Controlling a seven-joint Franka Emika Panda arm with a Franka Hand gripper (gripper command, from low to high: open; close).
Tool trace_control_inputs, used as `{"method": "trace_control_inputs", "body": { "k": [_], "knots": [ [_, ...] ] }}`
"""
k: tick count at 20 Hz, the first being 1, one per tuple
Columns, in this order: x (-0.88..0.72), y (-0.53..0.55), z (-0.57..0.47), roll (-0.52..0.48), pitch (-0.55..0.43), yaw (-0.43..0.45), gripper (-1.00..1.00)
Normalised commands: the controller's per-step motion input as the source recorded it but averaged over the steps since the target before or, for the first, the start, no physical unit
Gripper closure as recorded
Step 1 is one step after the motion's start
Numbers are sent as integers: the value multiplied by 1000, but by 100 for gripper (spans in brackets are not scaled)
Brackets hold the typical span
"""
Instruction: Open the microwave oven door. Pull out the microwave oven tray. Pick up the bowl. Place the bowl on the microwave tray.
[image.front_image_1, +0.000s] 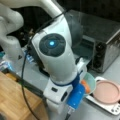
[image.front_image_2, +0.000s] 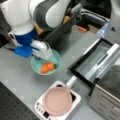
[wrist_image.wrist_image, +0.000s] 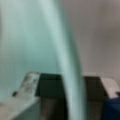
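Hand (image.front_image_2: 41, 53) is set down over the rim of the bowl (image.front_image_2: 53, 63), at the rim's edge towards a front view's left. In the wrist view the teal rim (wrist_image.wrist_image: 67, 62) runs straight up between the two fingers (wrist_image.wrist_image: 27, 82), one inside the wall and one outside — a rim pinch, presumably chosen because the bowl is too wide to be spanned whole. Fingers read as narrowed onto the wall; whether the bowl is lifted or resting on the worktop (image.front_image_2: 17, 75) cannot be told.

An orange piece of food (image.front_image_2: 47, 67) sits inside the bowl, clear of the fingers, so the grip is kept off the contents.

The microwave oven door (image.front_image_2: 93, 60) is folded down flat, bar handle (image.front_image_2: 105, 58) at its outer edge — that step is judged done. The microwave oven (image.front_image_1: 105, 47) sits at a front view's right, black knobs (image.front_image_1: 98, 55) down its front panel. The microwave oven tray cannot be made out in any view; its state is left open.

Just beside the bowl, a pink frying pan rests on a white induction cooktop, nearer the camera than the bowl in a front view — the bowl is near the open door but well short of the cavity. In a front view, most of the bowl (image.front_image_1: 90, 82) is hidden behind the arm's wrist.
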Motion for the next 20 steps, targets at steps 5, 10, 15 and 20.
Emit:
{"method": "trace_control_inputs", "body": {
  "k": [5,10,15,20],
  "knots": [
    [-805,265,-52,-19,-95,-306,100],
    [-836,312,-78,-39,-144,-250,100],
    [-604,413,-52,-39,-199,-178,100],
    [-305,406,-55,-20,-209,-170,100]
  ]
}}
